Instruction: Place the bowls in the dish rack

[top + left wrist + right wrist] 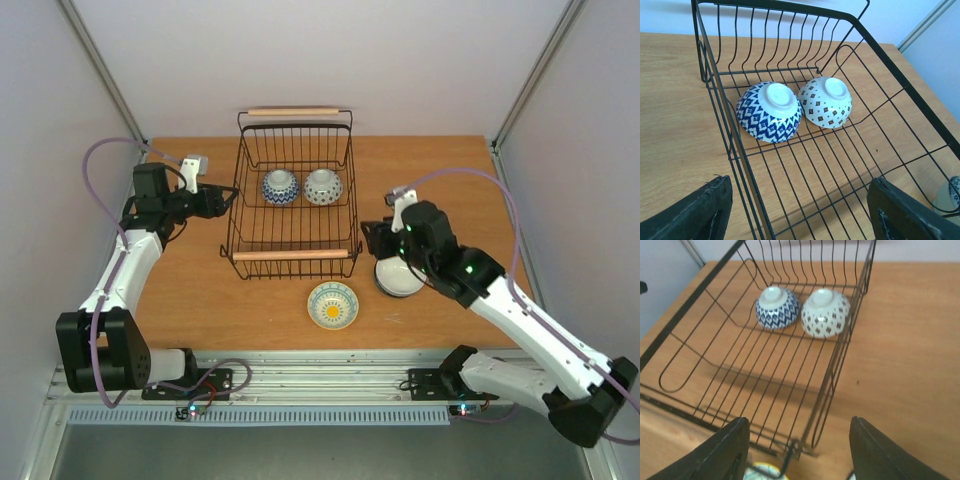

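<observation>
Top view: dish rack (352, 200) noted at centre of table (180, 290), with wooden handles (297, 254) at its upper and lower ends. Two bowls are recorded upside down inside the rack's upper half, side by side: blue-zigzag bowl (281, 186) on the left, pale dotted bowl (322, 186) on the right. Yellow-and-teal bowl (333, 304) is seen upright on the table just below the lower handle. White bowl (400, 282) is found at lower right of the rack, partly covered by right gripper (388, 250). Left gripper (218, 199) is held just beside the rack's left wall. Left wrist view: left fingers (695, 212) are observed wide apart at the lower corners, nothing between them, so recorded as open. Both inverted bowls sit at frame centre, close together; contact can't be told. Right wrist view: right fingers (722, 452) are seen apart at the lower edge, tips in full view. The white bowl is not gripped. The same two bowls are noted at upper centre, near the rack's far wall.
</observation>
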Action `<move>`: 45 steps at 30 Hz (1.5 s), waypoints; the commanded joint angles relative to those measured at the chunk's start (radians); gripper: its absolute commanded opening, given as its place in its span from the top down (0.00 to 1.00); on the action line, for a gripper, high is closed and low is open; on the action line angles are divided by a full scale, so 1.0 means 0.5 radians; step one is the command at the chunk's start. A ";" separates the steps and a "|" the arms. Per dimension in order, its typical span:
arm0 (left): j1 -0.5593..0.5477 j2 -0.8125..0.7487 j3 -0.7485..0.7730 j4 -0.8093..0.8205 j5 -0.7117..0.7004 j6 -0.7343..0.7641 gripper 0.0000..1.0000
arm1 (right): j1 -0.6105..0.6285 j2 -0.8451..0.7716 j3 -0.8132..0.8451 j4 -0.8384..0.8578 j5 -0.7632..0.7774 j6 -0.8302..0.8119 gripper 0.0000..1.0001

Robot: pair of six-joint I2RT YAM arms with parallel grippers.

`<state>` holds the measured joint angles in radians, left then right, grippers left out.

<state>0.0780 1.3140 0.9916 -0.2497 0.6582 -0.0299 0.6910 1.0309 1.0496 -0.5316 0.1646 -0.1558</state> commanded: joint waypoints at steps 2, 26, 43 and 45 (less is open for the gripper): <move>0.000 0.029 0.023 0.058 0.033 0.008 0.26 | 0.018 -0.327 -0.300 -0.108 -0.138 0.308 0.48; 0.000 0.032 0.029 0.045 0.021 0.011 0.25 | 0.299 -0.204 -0.869 -0.041 -0.191 0.701 0.64; 0.000 0.038 0.029 0.045 0.012 0.014 0.25 | 0.397 0.200 -0.974 0.323 -0.289 0.802 0.67; 0.000 0.034 0.029 0.048 0.013 0.014 0.25 | 0.403 0.210 -0.985 0.336 -0.302 0.806 0.68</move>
<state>0.0780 1.3289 0.9916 -0.2504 0.6617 -0.0296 0.8818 1.1275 0.5728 -0.4065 0.0250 0.2241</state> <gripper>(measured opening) 0.745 0.330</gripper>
